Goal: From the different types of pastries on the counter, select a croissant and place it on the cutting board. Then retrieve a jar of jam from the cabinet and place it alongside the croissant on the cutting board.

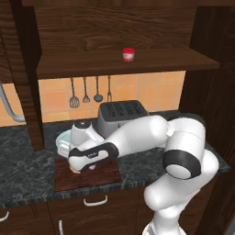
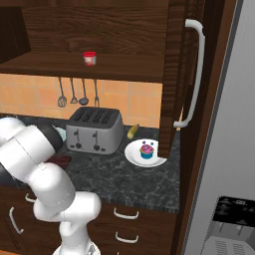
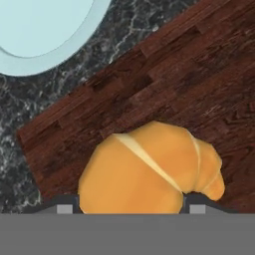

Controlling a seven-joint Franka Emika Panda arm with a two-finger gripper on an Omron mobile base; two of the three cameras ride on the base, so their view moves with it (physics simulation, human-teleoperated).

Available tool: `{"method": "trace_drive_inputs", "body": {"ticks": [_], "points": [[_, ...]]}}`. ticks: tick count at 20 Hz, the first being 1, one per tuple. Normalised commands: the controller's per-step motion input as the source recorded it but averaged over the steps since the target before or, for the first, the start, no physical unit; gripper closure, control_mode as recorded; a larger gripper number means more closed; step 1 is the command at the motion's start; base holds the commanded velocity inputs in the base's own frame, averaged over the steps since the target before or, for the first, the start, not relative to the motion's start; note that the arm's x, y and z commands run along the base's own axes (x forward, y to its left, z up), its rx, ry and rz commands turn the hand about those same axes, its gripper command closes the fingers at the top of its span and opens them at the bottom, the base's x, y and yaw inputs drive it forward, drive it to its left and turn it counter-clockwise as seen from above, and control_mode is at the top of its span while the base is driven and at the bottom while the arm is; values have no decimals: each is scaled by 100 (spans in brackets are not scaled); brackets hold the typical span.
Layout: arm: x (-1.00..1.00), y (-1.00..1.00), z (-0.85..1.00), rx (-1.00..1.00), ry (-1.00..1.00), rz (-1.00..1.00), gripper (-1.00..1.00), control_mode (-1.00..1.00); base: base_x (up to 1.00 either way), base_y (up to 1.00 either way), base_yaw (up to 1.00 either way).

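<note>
Soft, even rendered light falls across all three views, with no single source showing. The cabinet [image 1: 124, 64] interior stays dim and its shelf throws no dark band over the orange tiled wall [image 1: 137, 92]. The white arm [image 1: 137, 135] reads bright without glare and casts no visible shadow on the cutting board [image 1: 98, 176] beneath it. The croissant [image 3: 149, 172] looks smooth and slightly soft close up. Edges show no distortion.
</note>
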Motion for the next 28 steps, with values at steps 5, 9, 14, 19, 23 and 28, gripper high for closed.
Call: {"method": "trace_drive_inputs", "body": {"ticks": [5, 9, 14, 19, 23, 28], "points": [[-2, 37, -21, -9, 3, 0, 100, -100, 0, 0, 0], [0, 23, -10, -1, 0, 0, 100, -100, 0, 0, 0], [-4, 5, -25, 0, -3, 0, -100, -100, 0, 0, 0], [-6, -8, -3, 3, -10, 0, -100, -100, 0, 0, 0], [-30, -31, 57, 5, 0, 0, -100, -100, 0, 0, 0], [-27, -52, 70, 3, 0, 0, -100, -100, 0, 0, 0]]}}
